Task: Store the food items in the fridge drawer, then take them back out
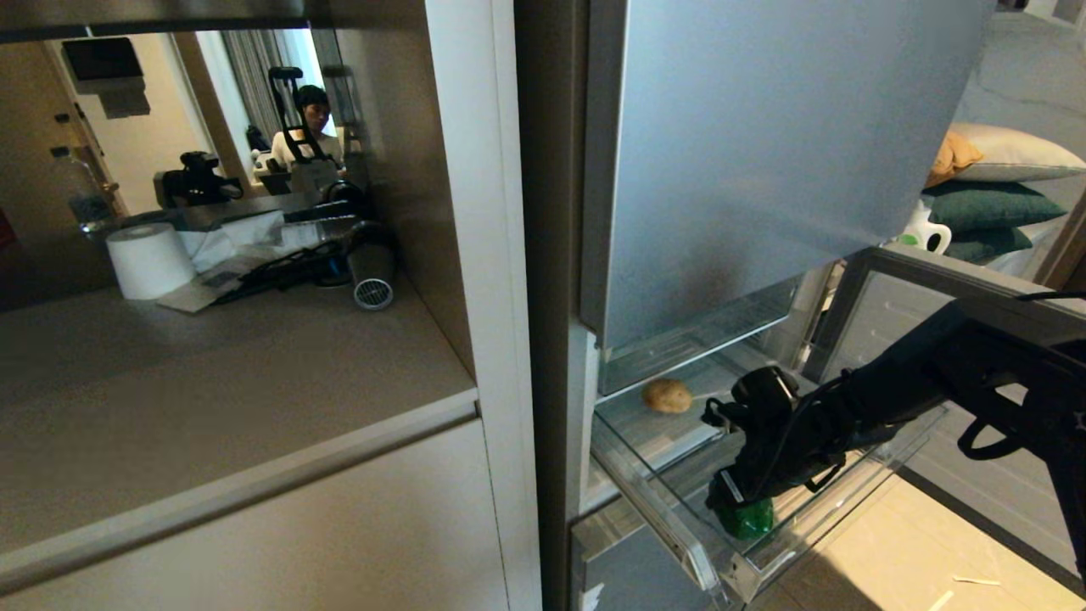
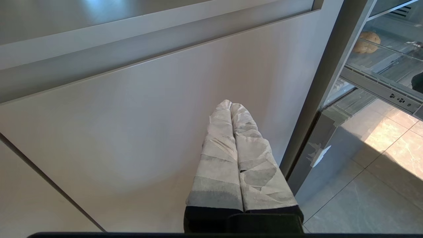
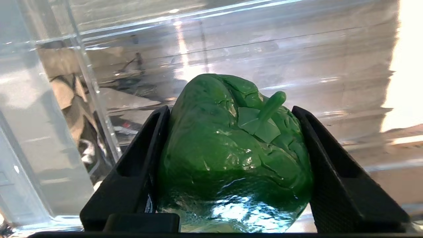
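Note:
The fridge drawer [image 1: 660,506] of clear plastic stands pulled out below the silver fridge door. A tan potato [image 1: 667,395] [image 2: 366,42] lies at its back left. A glossy green bell pepper [image 1: 750,519] [image 3: 231,158] rests on the drawer floor near the front corner, stem up. My right gripper [image 1: 735,501] [image 3: 231,110] reaches down into the drawer, and its two black fingers [image 3: 142,158] press against both sides of the pepper. My left gripper [image 2: 230,104] hangs shut and empty in front of a beige cabinet door, away from the drawer.
The clear drawer wall [image 3: 82,76] stands close beside the pepper. The silver fridge door [image 1: 764,144] hangs over the drawer's back. A beige counter [image 1: 212,373] with a paper roll [image 1: 150,259] lies to the left. A person [image 1: 307,127] shows in a mirror. Tiled floor [image 1: 916,552] lies below.

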Robot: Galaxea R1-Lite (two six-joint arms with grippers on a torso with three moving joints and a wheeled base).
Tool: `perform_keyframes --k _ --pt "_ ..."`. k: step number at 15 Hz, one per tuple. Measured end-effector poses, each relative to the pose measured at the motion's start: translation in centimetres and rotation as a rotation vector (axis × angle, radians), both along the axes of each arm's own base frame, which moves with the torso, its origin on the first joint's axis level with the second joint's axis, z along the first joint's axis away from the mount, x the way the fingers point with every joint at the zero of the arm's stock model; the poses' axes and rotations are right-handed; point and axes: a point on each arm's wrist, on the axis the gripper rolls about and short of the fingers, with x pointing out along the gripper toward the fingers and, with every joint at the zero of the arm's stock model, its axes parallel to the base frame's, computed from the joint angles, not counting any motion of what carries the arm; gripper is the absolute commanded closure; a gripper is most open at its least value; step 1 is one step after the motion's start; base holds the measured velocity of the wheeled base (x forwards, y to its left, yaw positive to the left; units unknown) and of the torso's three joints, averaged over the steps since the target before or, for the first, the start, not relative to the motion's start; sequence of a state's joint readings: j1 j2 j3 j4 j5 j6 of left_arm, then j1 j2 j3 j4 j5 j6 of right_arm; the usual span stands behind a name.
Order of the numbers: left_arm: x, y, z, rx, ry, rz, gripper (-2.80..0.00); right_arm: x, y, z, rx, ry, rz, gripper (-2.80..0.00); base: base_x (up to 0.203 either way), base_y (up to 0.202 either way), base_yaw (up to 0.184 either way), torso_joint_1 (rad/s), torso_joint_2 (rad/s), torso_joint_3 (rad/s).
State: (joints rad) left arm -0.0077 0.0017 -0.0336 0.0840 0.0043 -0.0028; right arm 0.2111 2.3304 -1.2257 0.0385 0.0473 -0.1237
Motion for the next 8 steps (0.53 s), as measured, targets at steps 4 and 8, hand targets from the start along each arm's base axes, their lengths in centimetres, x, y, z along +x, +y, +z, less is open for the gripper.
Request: perform_keyframes --k 4,8 --pt "0.0 0.0 0.0 0.000 0.000 0.000 0.00 0.3 0.6 2.5 -0.027 -0.082 -0.006 0.00 0.000 0.000 0.000 0.000 0.00 0.000" --pt "0.0 0.0 0.0 0.000 0.000 0.000 0.00 0.1 1.1 4.1 -0.048 -0.131 -0.007 0.00 0.000 0.000 0.000 0.000 0.00 0.000"
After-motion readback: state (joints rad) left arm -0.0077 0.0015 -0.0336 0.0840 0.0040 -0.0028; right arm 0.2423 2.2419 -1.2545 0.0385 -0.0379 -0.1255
